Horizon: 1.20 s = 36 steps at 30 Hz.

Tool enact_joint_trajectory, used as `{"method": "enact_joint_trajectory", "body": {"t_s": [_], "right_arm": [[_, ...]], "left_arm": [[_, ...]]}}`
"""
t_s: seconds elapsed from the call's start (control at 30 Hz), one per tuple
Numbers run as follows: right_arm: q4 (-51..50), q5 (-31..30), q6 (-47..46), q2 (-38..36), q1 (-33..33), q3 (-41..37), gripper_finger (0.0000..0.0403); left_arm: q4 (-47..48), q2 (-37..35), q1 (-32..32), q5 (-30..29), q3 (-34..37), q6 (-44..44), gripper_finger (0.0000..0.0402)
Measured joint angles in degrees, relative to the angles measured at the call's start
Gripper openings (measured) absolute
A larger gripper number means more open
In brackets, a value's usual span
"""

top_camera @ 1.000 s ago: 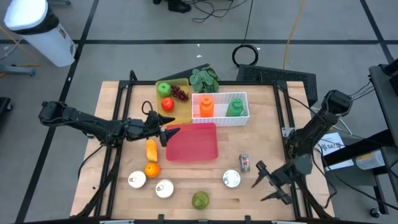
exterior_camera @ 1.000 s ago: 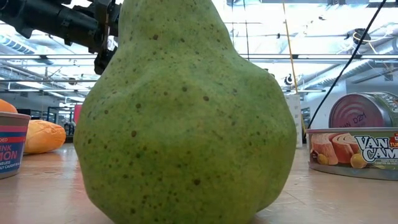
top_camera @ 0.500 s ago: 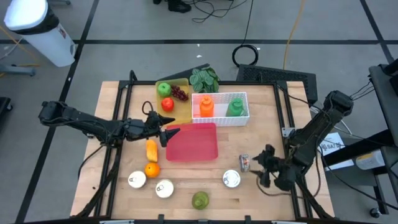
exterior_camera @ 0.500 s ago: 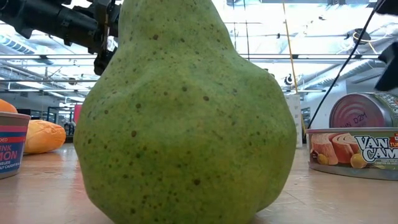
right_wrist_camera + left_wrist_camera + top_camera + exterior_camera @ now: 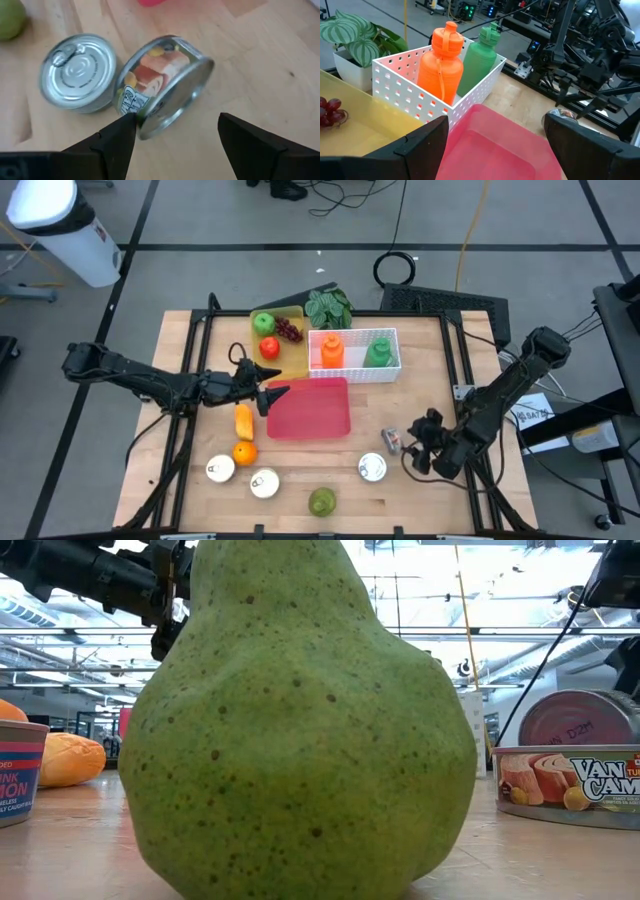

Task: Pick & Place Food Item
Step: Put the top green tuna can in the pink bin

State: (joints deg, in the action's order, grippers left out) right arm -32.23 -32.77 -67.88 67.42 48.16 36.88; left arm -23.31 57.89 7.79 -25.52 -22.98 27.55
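Note:
A tuna can point(image 5: 392, 442) lies on its side near the table's right near part, beside an upright can point(image 5: 372, 468). In the right wrist view the lying can point(image 5: 160, 85) sits just ahead of my open right gripper point(image 5: 172, 125), which hovers to its right point(image 5: 411, 452). A green pear point(image 5: 321, 500) stands at the near edge and fills the low view point(image 5: 300, 720). My left gripper point(image 5: 266, 394) waits open at the left edge of the red tray point(image 5: 310, 408); its fingers frame the tray point(image 5: 490, 145) in the left wrist view. My right gripper is open, and one fingertip point(image 5: 124, 122) stands at the lower rim point(image 5: 142, 127) of the lying can, coming slanting from the table's right. Whether it touches the rim, I cannot tell. The can rests on the table on its side.
Two more cans point(image 5: 220, 469) point(image 5: 264, 483), an orange point(image 5: 244, 451) and a yellow-orange item point(image 5: 243, 421) lie near left. A yellow tray point(image 5: 292, 350) with apples and grapes, a white basket point(image 5: 353, 352) with two bottles and a plant point(image 5: 328, 307) stand at the far side.
My right gripper has moved from the table's near right corner farther in and down, up to the lying can, turning as it went. In the low view that can's lid has shifted a little to the left.

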Motion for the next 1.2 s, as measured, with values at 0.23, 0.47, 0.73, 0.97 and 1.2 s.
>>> {"method": "enact_joint_trajectory", "body": {"t_s": [0.23, 0.47, 0.73, 0.97, 1.2], "right_arm": [[-2.8, 0.0, -0.2, 0.0, -1.4, 0.0, 0.0265], [1.2, -0.1, -0.2, 0.0, -1.6, 0.0, 0.0265], [5.3, -0.1, 0.9, 2.8, -3.6, 0.0, 0.0265], [11.8, 3.1, 4.0, 7.0, -6.9, 0.0, 0.0265], [12.9, 3.9, 4.3, 7.4, -9.9, 0.0, 0.0265]], "left_arm": [[0.0, 0.0, 0.0, 0.0, 0.0, 0.0, 0.0340], [0.0, 0.0, 0.0, 0.0, 0.0, 0.0, 0.0340], [-0.1, 0.0, 0.0, 0.0, 0.0, 0.0, 0.0340], [-0.1, 0.0, 0.0, 0.0, 0.0, 0.0, 0.0340], [-0.1, 0.0, 0.0, 0.0, 0.0, 0.0, 0.0340]]}}
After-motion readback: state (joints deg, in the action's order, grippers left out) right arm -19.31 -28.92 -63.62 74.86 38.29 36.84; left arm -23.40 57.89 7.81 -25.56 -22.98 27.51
